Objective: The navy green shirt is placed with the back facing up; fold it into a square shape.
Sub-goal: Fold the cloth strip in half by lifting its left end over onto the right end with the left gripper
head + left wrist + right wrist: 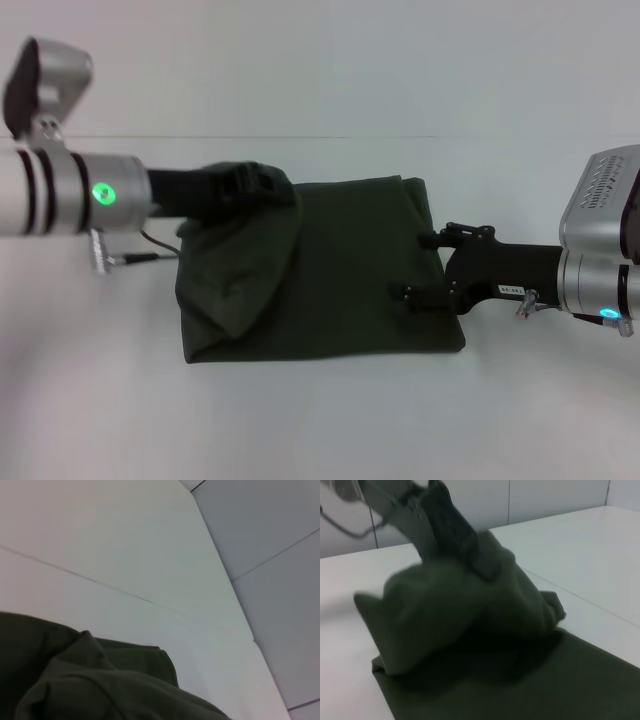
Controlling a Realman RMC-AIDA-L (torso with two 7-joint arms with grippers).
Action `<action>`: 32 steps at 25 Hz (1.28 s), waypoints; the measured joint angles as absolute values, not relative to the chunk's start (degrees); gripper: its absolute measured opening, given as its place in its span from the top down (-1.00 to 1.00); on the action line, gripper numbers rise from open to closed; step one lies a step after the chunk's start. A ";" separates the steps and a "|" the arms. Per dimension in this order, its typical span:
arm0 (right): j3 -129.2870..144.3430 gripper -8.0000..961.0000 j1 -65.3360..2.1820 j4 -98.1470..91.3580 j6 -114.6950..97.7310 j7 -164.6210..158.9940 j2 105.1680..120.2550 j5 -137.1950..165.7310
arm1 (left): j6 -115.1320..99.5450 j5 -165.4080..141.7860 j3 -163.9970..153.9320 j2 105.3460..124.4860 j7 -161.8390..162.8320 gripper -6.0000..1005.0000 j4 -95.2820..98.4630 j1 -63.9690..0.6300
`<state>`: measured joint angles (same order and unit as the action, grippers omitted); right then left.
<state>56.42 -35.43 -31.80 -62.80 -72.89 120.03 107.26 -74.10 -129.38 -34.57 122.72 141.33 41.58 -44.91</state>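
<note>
The navy green shirt [350, 270] lies on the white table as a rough rectangle. Its left part is lifted into a hanging, bunched fold. My left gripper [262, 188] is over the shirt's far left corner, shut on that raised fold; the right wrist view shows the left gripper [457, 537] with cloth [470, 630] draped down from it. My right gripper [422, 265] sits low at the shirt's right edge, open, its two black fingers spread over the cloth. The left wrist view shows dark folds of shirt [100, 685] against the table.
The white table [320, 420] spreads wide around the shirt on every side. A thin seam line [400, 137] crosses the tabletop behind the shirt. A pale wall rises beyond the table [555, 497].
</note>
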 joint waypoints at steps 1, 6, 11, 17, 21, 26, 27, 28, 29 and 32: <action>56.42 -0.91 -35.42 -31.80 -62.80 -72.88 120.04 107.26 | -73.10 -128.41 -34.48 123.04 140.55 0.80 40.20 -44.81; 56.42 -0.91 -35.20 -31.80 -62.61 -72.86 120.06 107.23 | -69.18 -118.97 -34.42 123.71 134.70 0.80 31.78 -43.64; 56.42 -0.91 -35.26 -31.81 -62.32 -72.86 120.06 107.22 | -66.02 -115.48 -34.39 123.92 130.28 0.80 26.92 -43.47; 56.42 -0.91 -35.25 -31.82 -62.26 -72.98 120.06 107.22 | -64.49 -110.50 -34.49 124.12 125.88 0.80 22.54 -43.85; 56.42 -0.91 -35.19 -31.82 -62.22 -73.06 120.06 107.23 | -64.14 -108.34 -34.50 124.23 123.90 0.80 20.74 -44.13; 56.42 -0.91 -35.12 -31.82 -62.10 -73.18 120.06 107.24 | -63.71 -103.80 -34.33 124.34 118.98 0.80 18.01 -44.28; 56.42 -0.91 -35.09 -31.82 -62.07 -73.21 120.06 107.25 | -63.71 -102.82 -34.34 124.35 117.82 0.80 17.40 -44.28; 56.42 -0.91 -35.04 -31.82 -62.04 -73.24 120.06 107.28 | -63.71 -101.87 -34.34 124.36 116.60 0.80 16.85 -44.27; 56.40 -0.91 -34.96 -31.82 -62.01 -73.27 120.05 107.28 | -63.73 -100.81 -34.33 124.36 115.08 0.80 16.16 -44.27; 56.07 -0.91 -34.47 -31.85 -61.99 -73.29 119.94 107.29 | -64.19 -97.89 -34.27 124.44 111.27 0.80 13.74 -44.18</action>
